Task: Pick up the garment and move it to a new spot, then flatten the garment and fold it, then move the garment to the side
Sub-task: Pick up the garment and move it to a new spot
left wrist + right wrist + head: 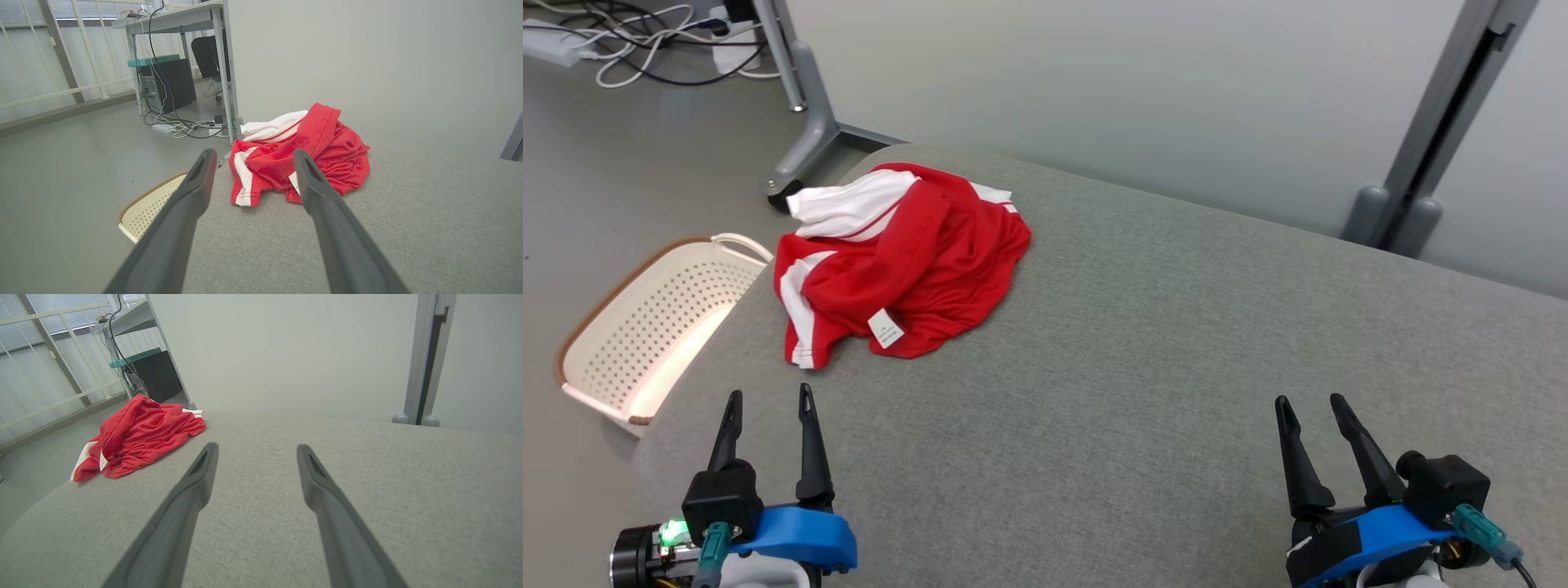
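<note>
**Q:** Fig. 1, head view. Where is the task's thing, and which way does it lie?

**A:** One crumpled red garment with white side panels and white stripes [915,261] lies in a heap on the far left part of the grey cloth-covered desk [1135,367], close to its left edge. Its longer extent runs diagonally in this view. The white-banded hem is at the near left and points toward the robot. A red edge is at the far right. One small white label [886,328] faces up on the near side (its print is too small to read).

**Q:** And the hands?

**A:** There are two, each with two long dark fingers. The left hand [769,394] sits at the near left and the right hand [1308,399] at the near right. Both have their fingers spread apart and hold nothing. The left one points toward the garment but is apart from it, and the right one is well apart from it.

**Q:** Anything else to count?

**A:** One cream perforated plastic basket with a brown rim [645,327] stands on the floor just beside the desk's left edge, below the garment.
</note>
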